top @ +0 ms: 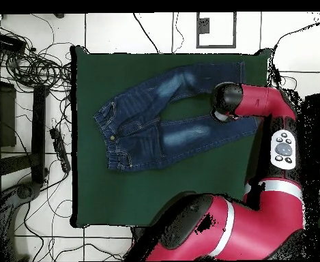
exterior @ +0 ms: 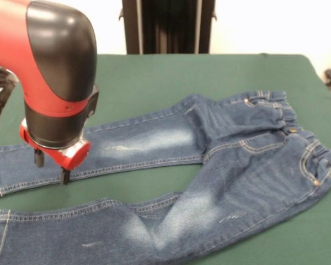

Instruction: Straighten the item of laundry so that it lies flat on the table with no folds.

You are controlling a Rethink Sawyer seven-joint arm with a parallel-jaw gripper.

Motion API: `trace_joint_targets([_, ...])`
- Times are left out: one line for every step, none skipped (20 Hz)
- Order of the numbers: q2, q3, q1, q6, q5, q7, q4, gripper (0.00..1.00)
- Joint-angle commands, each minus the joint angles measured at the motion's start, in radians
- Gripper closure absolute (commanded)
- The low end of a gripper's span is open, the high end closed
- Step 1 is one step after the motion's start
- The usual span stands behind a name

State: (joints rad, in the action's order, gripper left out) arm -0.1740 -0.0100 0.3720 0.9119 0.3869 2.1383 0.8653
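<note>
Denim, blue with faded whitish patches, spread across the green felt table [exterior: 154, 72]: jeans [exterior: 209, 165] lying nearly flat, both legs splayed apart in a V, waistband at the end well away from the fingers. Gripper [exterior: 51, 167] poised over the farther leg in the front view, near its cuff end. Two dark fingers [exterior: 64, 176] pointing down, standing apart with a clear gap between, clamped on nothing. Tips just above or barely touching the cloth (hard to say which from the front).

Directly beneath the fingers: the lower part of that leg, lying smooth. Beyond the fingers toward the hem: the cuff, flat against the felt. Back toward the seat from the fingers: some gathering and a ridge of cloth near the crotch and the elastic waistband. Other leg, on the camera's side of the fingers in the front view, is buckled and creased at the knee.

Judged nearly done. For the step in hand, best to pinch only the top edge near the cuff, avoid catching the felt under the tips, then pull along the leg's own line away from the waistband to draw out the remaining slack at the crotch. Pulling sideways risks rolling the leg over or making a new fold. Lifting low and releasing gently should keep the hem from curling.
</note>
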Motion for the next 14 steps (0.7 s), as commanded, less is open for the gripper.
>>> trace_joint_targets([0.025, -0.119, 0.003, -0.191, -0.006, -0.064, 0.241, 0.00])
trace_joint_targets([0.029, -0.122, 0.008, -0.217, -0.002, -0.063, 0.249, 0.00])
trace_joint_targets([0.032, -0.125, 0.013, -0.242, 0.001, -0.062, 0.256, 0.00])
trace_joint_targets([0.036, -0.125, 0.017, -0.263, 0.005, -0.060, 0.260, 0.00])
trace_joint_targets([0.039, -0.124, 0.021, -0.282, 0.009, -0.057, 0.265, 0.00])
trace_joint_targets([0.042, -0.127, 0.026, -0.295, 0.011, -0.061, 0.267, 0.00])
trace_joint_targets([0.045, -0.129, 0.032, -0.308, 0.014, -0.064, 0.269, 0.00])
trace_joint_targets([0.048, -0.132, 0.039, -0.319, 0.017, -0.073, 0.269, 0.00])
trace_joint_targets([0.053, -0.136, 0.046, -0.328, 0.022, -0.083, 0.266, 0.00])
trace_joint_targets([0.058, -0.145, 0.056, -0.332, 0.024, -0.100, 0.261, 0.00])
trace_joint_targets([0.062, -0.154, 0.067, -0.327, 0.025, -0.121, 0.254, 0.00])
trace_joint_targets([0.067, -0.164, 0.077, -0.326, 0.030, -0.148, 0.242, 0.00])
trace_joint_targets([0.075, -0.180, 0.091, -0.318, 0.036, -0.187, 0.222, 0.00])
trace_joint_targets([0.084, -0.199, 0.106, -0.307, 0.040, -0.230, 0.201, 0.00])
